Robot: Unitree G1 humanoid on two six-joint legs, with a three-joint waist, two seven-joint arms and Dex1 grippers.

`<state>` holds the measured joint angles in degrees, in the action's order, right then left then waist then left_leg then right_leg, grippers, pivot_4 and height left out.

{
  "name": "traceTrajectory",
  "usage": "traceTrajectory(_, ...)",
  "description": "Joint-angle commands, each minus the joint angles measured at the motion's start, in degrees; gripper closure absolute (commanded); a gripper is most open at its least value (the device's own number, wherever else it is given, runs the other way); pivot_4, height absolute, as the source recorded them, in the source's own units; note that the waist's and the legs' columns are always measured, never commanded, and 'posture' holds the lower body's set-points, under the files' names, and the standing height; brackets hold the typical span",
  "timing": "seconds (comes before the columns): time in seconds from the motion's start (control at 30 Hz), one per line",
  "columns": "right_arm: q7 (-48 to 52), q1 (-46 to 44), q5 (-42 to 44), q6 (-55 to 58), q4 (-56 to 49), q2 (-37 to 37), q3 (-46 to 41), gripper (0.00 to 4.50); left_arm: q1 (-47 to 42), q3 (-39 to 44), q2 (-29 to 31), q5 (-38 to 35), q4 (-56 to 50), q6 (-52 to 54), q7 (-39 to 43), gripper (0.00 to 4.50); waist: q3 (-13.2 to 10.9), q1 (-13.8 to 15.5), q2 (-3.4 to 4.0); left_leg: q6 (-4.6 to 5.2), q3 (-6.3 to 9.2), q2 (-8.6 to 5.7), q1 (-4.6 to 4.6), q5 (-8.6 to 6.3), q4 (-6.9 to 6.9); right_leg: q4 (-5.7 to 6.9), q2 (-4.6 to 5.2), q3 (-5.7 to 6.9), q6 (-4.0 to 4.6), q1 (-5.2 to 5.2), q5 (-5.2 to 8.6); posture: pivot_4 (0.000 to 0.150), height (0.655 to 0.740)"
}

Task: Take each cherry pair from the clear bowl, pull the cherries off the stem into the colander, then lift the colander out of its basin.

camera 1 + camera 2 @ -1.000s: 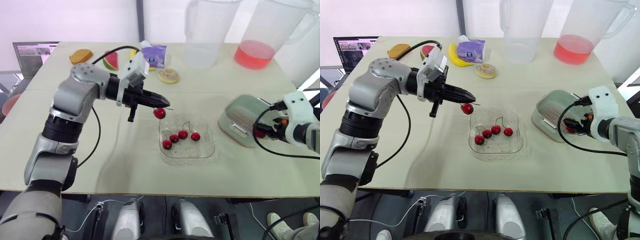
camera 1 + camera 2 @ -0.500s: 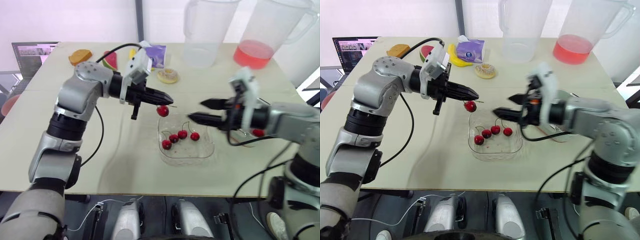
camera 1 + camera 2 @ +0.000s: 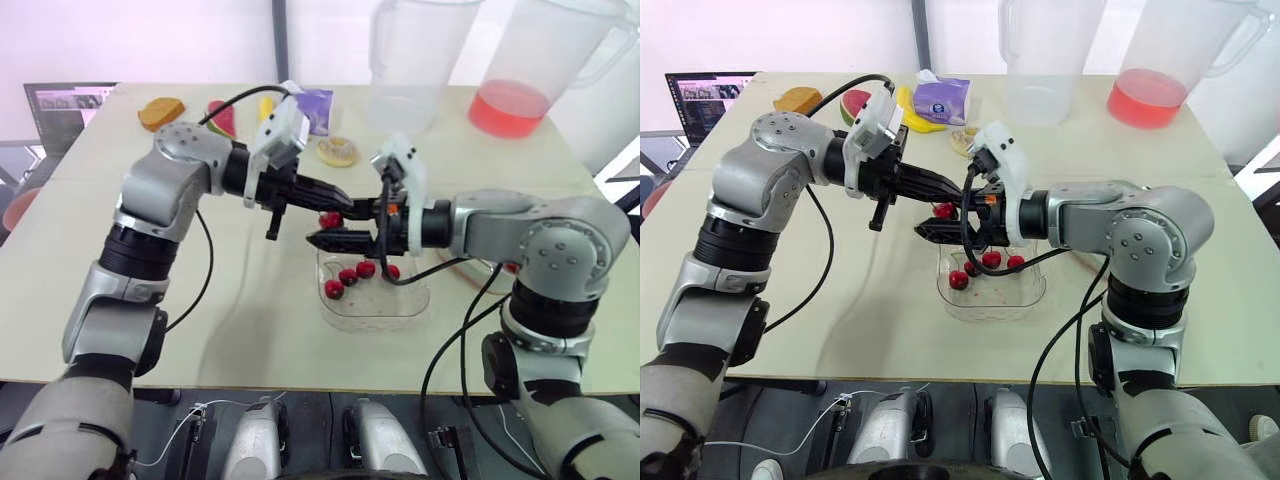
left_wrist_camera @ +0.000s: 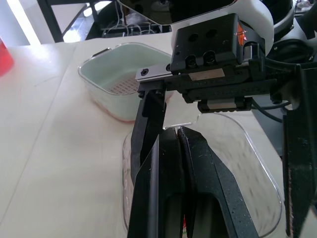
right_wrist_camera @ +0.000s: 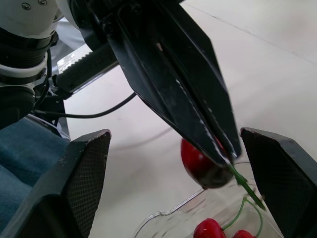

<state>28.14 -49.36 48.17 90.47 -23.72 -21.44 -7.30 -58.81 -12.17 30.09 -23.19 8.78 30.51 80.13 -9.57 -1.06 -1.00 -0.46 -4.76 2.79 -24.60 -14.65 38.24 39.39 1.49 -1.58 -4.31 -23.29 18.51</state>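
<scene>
Desk, mid-task: left gripper pinches cherry by stem over clear bowl; right gripper, fingers spread, flanks it; four cherries remain, colander not lifted yet

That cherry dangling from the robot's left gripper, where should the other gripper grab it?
Probably the round red body of the cherry, closing in from both sides. The left gripper is shut on its stem end, leaving the fruit free, and it sits between the right gripper's open fingers.

Looking like a robotics lab: laptop sitting off the table's far-left corner, fake-looking fruit lying on it.
</scene>
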Motion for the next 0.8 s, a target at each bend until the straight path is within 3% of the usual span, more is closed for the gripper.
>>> traceTrajectory(0.03,-0.04,-1.04,0.2,-1.7,-0.2,-0.23,0.54,0.88,-0.82,1.34,0.0,-0.9,-2.19,0.06,-0.37,4.5,0.0,0.03,0.0,0.0,0.0,0.0,0.0,0.0,0.0,0.0,0.0,0.0,0.0,0.0,0.0,0.15,0.74)
traceTrajectory(0.23,-0.33,-0.69,-0.89,-3.63,0.38,-1.23,2.37,3.79,-0.69,1.38,-0.19,-1.13,-2.77,0.62,-0.76,4.5,0.0,0.07,0.0,0.0,-0.01,-0.01,0.0,0.0,0.0,-0.01,0.0,0.0,0.0,0.0,0.0,0.15,0.74)
traceTrajectory(0.3,-0.2,-0.4,-0.88,-3.95,0.25,-1.72,2.84,4.23,-0.79,1.38,-0.16,-1.11,-2.63,0.62,-0.79,4.5,0.0,0.09,0.0,0.0,-0.01,-0.01,0.0,0.0,0.0,0.0,0.0,0.0,0.0,0.0,0.0,0.15,0.74)
traceTrajectory(0.6,0.75,4.78,-2.61,-5.68,-1.61,-8.32,8.86,4.32,-0.92,1.5,-0.23,-1.04,-2.58,0.97,-1.1,4.5,0.0,0.11,-0.01,0.01,-0.01,-0.02,0.0,0.0,0.0,-0.02,-0.01,0.0,0.0,0.0,0.0,0.15,0.74)
traceTrajectory(0.8,0.31,6.34,-2.2,-6.01,-2.05,-8.96,8.3,4.32,-1.04,1.62,-0.3,-0.98,-2.53,1.32,-1.17,4.5,-0.01,0.02,-0.01,0.01,-0.01,-0.01,-0.01,0.0,0.0,-0.03,-0.01,-0.03,0.0,-0.01,0.0,0.15,0.74)
